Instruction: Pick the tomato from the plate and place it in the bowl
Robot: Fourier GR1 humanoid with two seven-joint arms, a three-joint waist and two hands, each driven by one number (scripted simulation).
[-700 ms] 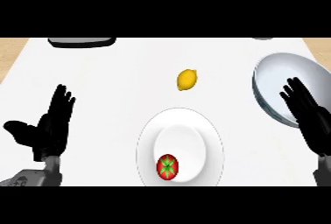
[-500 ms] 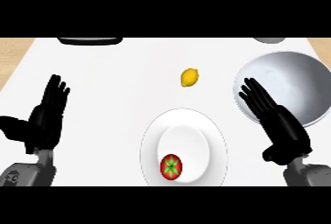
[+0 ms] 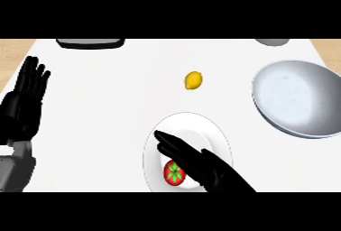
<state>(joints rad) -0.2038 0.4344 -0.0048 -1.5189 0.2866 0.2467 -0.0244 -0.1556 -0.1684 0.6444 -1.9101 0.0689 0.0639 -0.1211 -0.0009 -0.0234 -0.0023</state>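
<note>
**Tomato.** The tomato (image 3: 173,173) lies on the near part of the plate (image 3: 200,124), toward its left side. Its right portion is hidden under the right hand (image 3: 208,168). Judged by its kind, it is light, round and smooth-skinned. It is soft enough to bruise and likely to roll on the plate when pushed from one side. Recommended hold: across its widest part, thumb on one side and fingers opposite, closing evenly.

**Right hand.** It lies over the plate, with the fingers (image 3: 174,144) straight and pointing up and to the left. They extend past the tomato and are not curled round it. No hold is made yet.

**Left hand.** The left hand (image 3: 23,106) rests at the left edge, fingers straight and up, holding nothing.

**Containers.**
- Plate: holds the tomato only.
- Bowl (image 3: 300,99): stands on the table (image 3: 120,90) to the right of the plate and farther back, well apart from the tomato. Nothing shows inside it.

**Other item.** A lemon (image 3: 193,80) lies on the table beyond the plate, outside both containers.
</note>
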